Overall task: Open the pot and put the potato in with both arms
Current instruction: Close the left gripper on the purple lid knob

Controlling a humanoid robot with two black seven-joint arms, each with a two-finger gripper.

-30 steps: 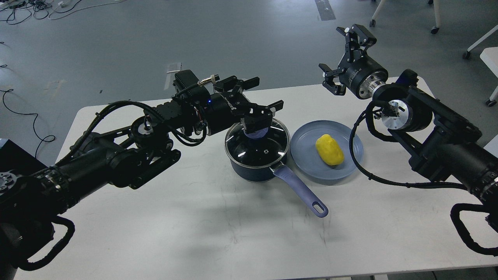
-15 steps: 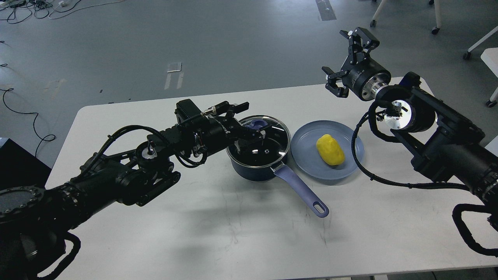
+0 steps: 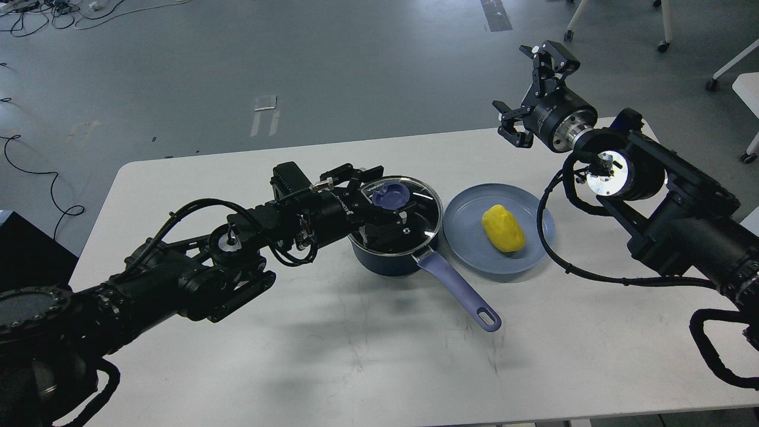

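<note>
The navy pot (image 3: 385, 264) stands mid-table with its lavender handle (image 3: 459, 293) pointing to the front right. The glass lid (image 3: 421, 213) lies on it, and its purple knob (image 3: 391, 194) shows. My left gripper (image 3: 382, 204) reaches in low from the left. Its fingers stand on either side of the knob with gaps showing. The yellow potato (image 3: 503, 228) lies on a light-blue plate (image 3: 465, 234) just right of the pot. My right gripper (image 3: 522, 86) is open and empty, raised above the table's far right edge, well behind the plate.
The white table (image 3: 332, 356) has rounded corners, with its far edge just behind the pot. Chair legs on castors (image 3: 661, 41) stand on the floor at the back right. Cables (image 3: 41, 12) lie at the back left. A black box (image 3: 15, 243) stands at the left edge.
My left arm has dropped from above the lid to a low reach from the side, uncovering the knob. The lid and pot have not moved. My right gripper has shifted slightly right.
</note>
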